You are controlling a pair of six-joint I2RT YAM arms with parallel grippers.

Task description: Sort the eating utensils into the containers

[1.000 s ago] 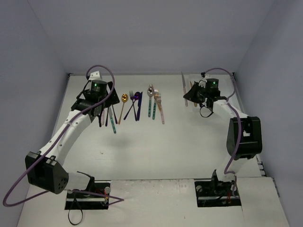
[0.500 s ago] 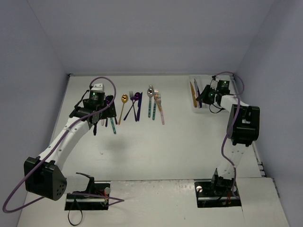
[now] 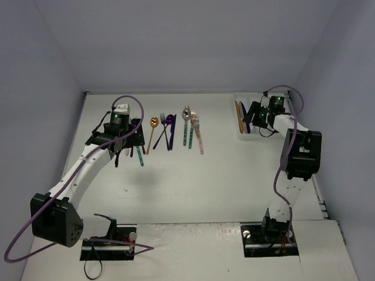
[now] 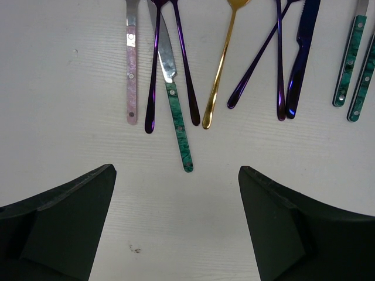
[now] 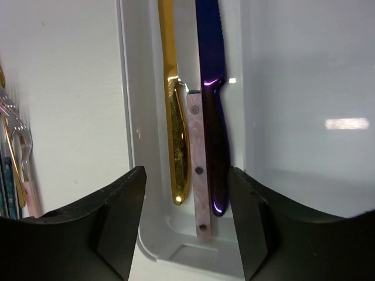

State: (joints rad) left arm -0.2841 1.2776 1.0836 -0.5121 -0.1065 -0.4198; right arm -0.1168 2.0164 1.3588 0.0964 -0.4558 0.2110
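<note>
1. From the top camera, the shallow white rectangular plastic tray [image 3: 237, 110] sits toward the table's 1 o'clock corner. A gold knife [image 3: 238, 114] and a dark blue knife [image 3: 244, 120] lie lengthwise in its leftmost compartment. The right gripper [image 3: 256, 120] hangs over the tray, and its jaws cannot be made out here.
2. In the same view, the loose utensils lie in a row on the white table [image 3: 193, 187], between 11 and 12 o'clock. Among them are a slim gold spoon [image 3: 152, 132], a teal-handled pair [image 3: 187, 133] and a pink-handled fork [image 3: 198, 137]. The left gripper [image 3: 124, 146] is over the row's 9 o'clock end.
3. The left wrist camera shows the left gripper's [image 4: 176, 222] black fingers [image 4: 64, 222] spread wide with nothing between them but bare table. At 12 o'clock from them lies a teal-handled silver knife [image 4: 179, 129], with its handle end nearest. At its 10 o'clock is a pink-handled piece [image 4: 131, 70]. The gold spoon [image 4: 218, 70] is at 1 o'clock and a second dark blue knife [image 4: 302, 58] at 2 o'clock.
4. The right wrist camera shows the right gripper [image 5: 186, 193] with its jaws apart and gripping nothing. The fingers straddle one tray [image 5: 132, 146] compartment. Side by side in it lie the gold knife [image 5: 174, 117], a pink-handled knife [image 5: 199, 164] and the dark blue knife [image 5: 212, 117]. The compartment at 3 o'clock holds nothing visible.
</note>
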